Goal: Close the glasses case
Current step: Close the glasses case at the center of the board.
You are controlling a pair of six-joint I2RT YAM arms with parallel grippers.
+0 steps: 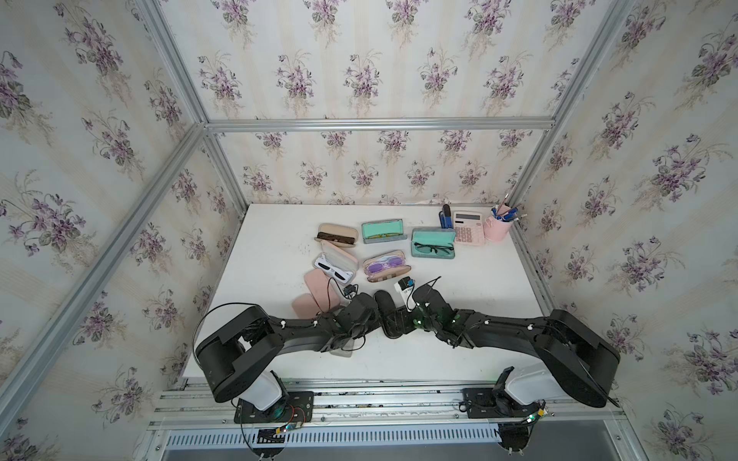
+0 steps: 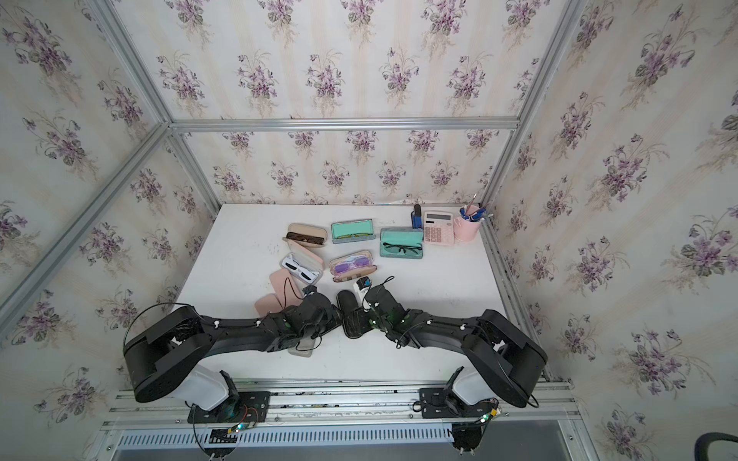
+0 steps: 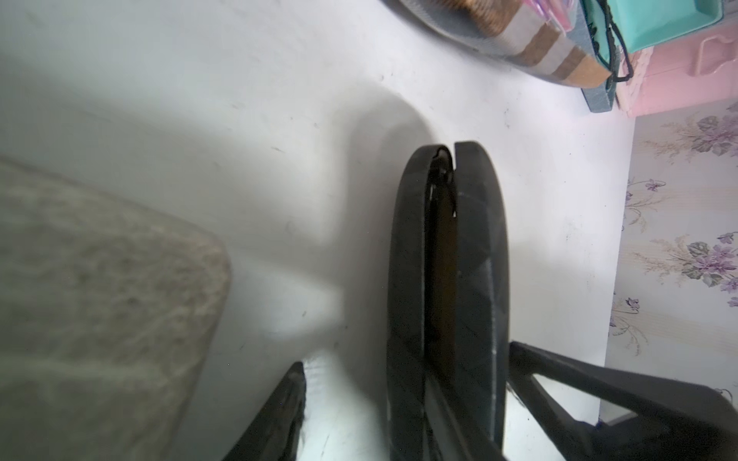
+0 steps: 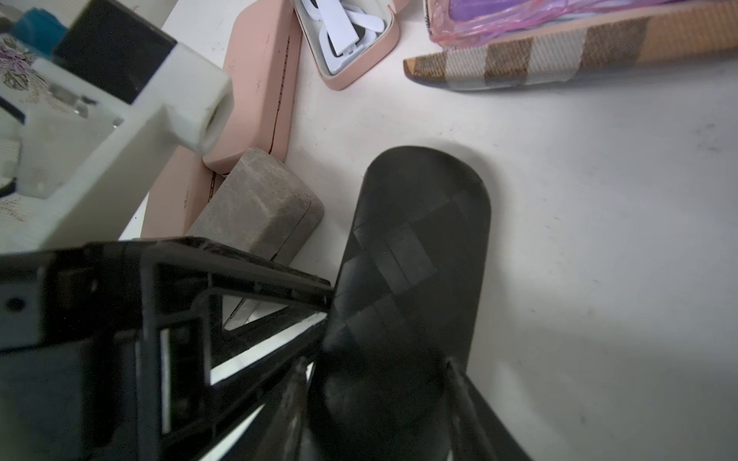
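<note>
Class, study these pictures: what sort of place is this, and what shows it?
Likely a staged robot test cell dressed as a home desk: floral wallpaper on an aluminium frame, with a pink calculator and pen cup on a white table.

Both my arms reach low and inward, wrists almost meeting at centre. My left gripper (image 1: 377, 317) has its jaws parted. My right gripper (image 1: 405, 319) faces it, part open.

the grey case (image 3: 100, 299) is blurred and cropped, the black case (image 1: 384, 301) partly hidden beneath the right arm (image 1: 499, 331).
</note>
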